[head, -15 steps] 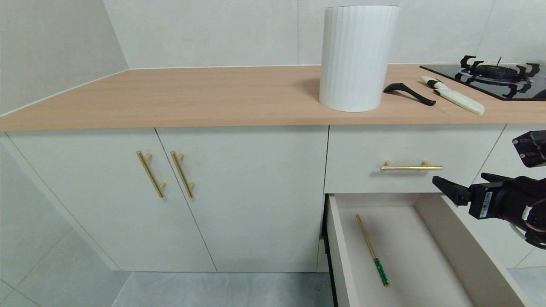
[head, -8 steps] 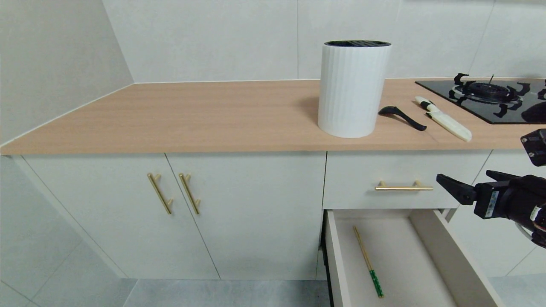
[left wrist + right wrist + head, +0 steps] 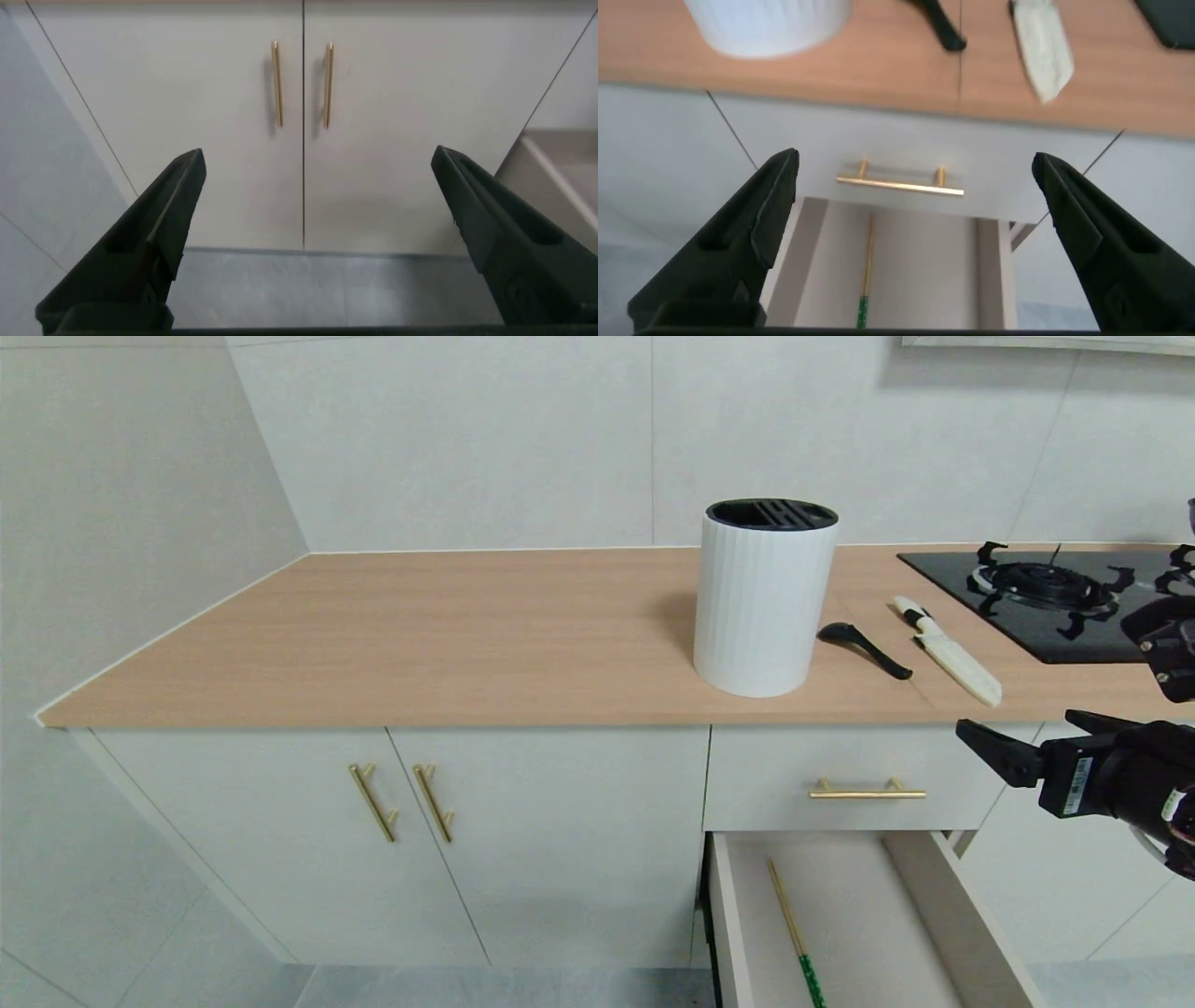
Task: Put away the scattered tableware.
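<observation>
Matt wood countertop [image 3: 420,644], ribbed white holder [image 3: 761,602]

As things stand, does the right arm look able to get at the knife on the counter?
Probably yes. The open right gripper hangs just below the counter edge near the knife, which lies uncovered beside the black spoon; nothing stands between them.

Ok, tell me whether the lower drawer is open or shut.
Open: the lower drawer is pulled out, with chopsticks lying inside.
</observation>
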